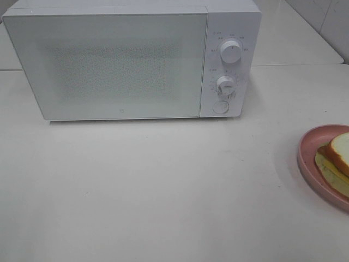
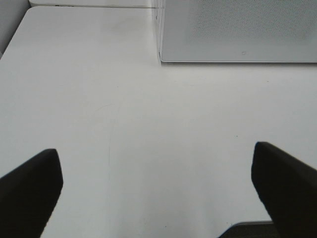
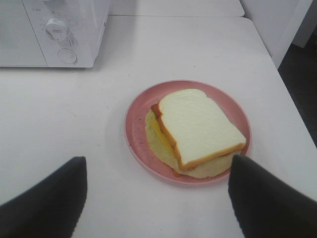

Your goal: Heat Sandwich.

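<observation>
The sandwich [image 1: 337, 159] [image 3: 197, 130], white bread with tan crust and pale yellow filling, lies on a round pink plate [image 1: 311, 147] [image 3: 138, 124] at the table's right edge. A white microwave [image 1: 120, 60] [image 3: 49, 29] [image 2: 237, 29] stands at the back with its door shut. No arm shows in the high view. In the right wrist view my right gripper [image 3: 156, 198] is open, its dark fingers [image 3: 47, 201] spread just short of the plate. My left gripper [image 2: 158, 191] is open over bare table, in front of the microwave's left corner.
Two knobs [image 1: 230, 51] and a round button [image 1: 220, 106] sit on the microwave's right panel. The white table [image 1: 163, 185] ends close beyond the plate on the right [image 3: 297, 109]. Another white table stands behind the table.
</observation>
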Robot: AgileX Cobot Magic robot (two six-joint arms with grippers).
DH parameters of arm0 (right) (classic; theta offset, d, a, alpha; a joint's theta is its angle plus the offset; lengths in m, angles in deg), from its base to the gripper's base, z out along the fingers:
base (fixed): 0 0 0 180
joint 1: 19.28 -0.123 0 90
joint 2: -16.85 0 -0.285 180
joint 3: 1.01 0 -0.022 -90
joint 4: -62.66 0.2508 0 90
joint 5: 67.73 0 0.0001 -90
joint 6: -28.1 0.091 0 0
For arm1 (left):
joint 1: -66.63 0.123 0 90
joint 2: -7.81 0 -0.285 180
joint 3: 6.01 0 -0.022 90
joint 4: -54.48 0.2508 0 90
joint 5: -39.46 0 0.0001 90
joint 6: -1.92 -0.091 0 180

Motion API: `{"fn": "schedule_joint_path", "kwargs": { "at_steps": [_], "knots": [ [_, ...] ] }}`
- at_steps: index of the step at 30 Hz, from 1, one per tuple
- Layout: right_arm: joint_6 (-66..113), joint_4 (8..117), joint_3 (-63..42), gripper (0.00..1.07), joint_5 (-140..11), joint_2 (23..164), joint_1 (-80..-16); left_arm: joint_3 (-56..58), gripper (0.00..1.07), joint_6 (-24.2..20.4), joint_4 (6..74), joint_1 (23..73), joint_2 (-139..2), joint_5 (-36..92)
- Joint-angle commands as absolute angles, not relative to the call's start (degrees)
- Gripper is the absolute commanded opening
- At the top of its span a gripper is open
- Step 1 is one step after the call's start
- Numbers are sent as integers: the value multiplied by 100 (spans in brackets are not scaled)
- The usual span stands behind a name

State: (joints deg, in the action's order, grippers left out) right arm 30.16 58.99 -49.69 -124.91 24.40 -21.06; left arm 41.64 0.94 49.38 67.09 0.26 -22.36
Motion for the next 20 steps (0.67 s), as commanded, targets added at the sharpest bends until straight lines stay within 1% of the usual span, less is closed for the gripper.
{"fn": "schedule_joint_path", "kwargs": {
  "at_steps": [1,20],
  "knots": [
    [3051,5859,-4975,76,-12468,2337,-2066,4170,98,112,4892,6681,192,-2185],
    [3051,5859,-4975,76,-12468,2337,-2066,4170,98,112,4892,6681,180,-2185]
  ]
}}
